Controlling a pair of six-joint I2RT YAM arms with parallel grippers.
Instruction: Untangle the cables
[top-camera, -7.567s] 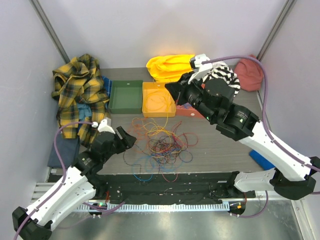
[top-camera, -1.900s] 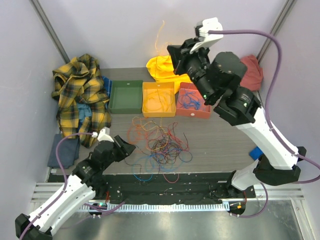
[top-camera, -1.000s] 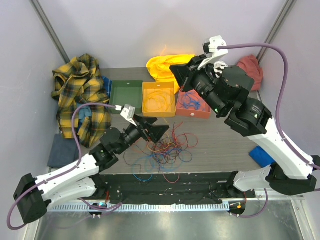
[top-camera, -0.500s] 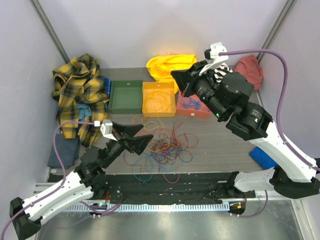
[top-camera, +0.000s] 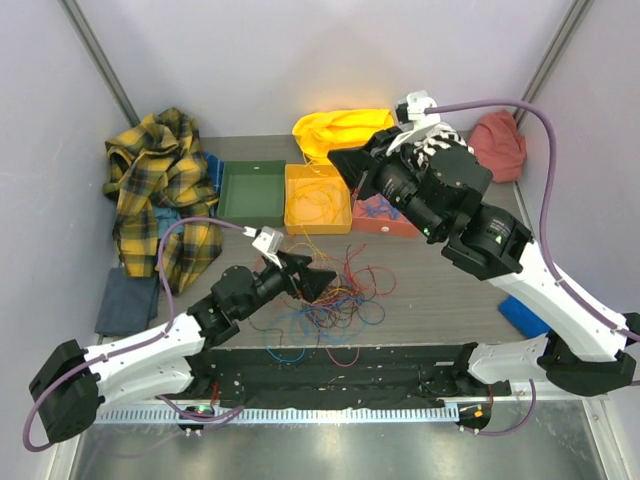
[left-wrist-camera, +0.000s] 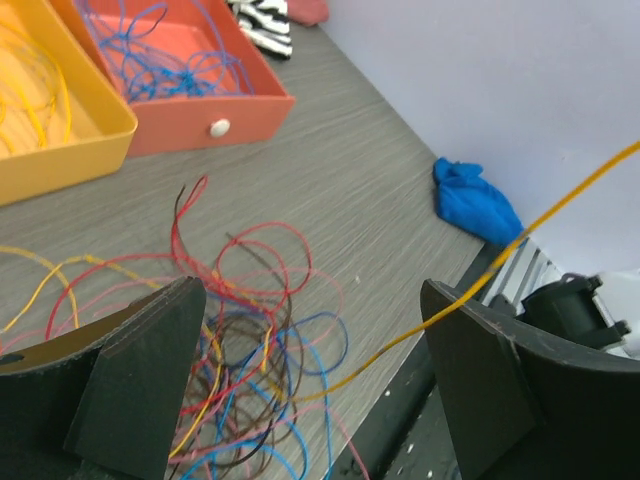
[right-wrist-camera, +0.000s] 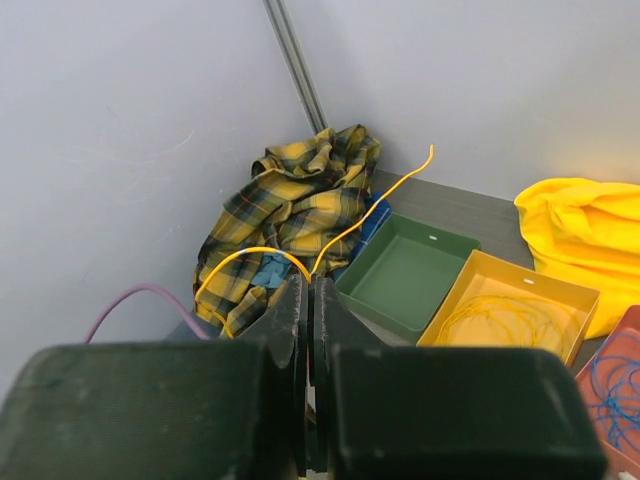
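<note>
Reaching in from the near edge, the left arm now stretches over the table (top-camera: 450, 290), its left fingers (top-camera: 312, 277) spread wide just above the tangle. The right arm has risen higher over the sorting trays, its right fingers (right-wrist-camera: 309, 285) pinched shut on one yellow cable (right-wrist-camera: 375, 200).

At the back stand a green tray (top-camera: 228, 195), a yellow tray (top-camera: 318, 229) holding yellow strands and a red tray (left-wrist-camera: 200, 125) holding blue ones. The cables (top-camera: 340, 300), red, blue, yellow and dark loops, lie heaped mid-table in front of the trays.

The left wrist view shows a yellow strand rising out of the heap between the open fingers. If that is the gripped one, the likely danger is that a further pull drags snagged neighbours along or tightens the knot. The left fingers could also close on several loops at once.
</note>
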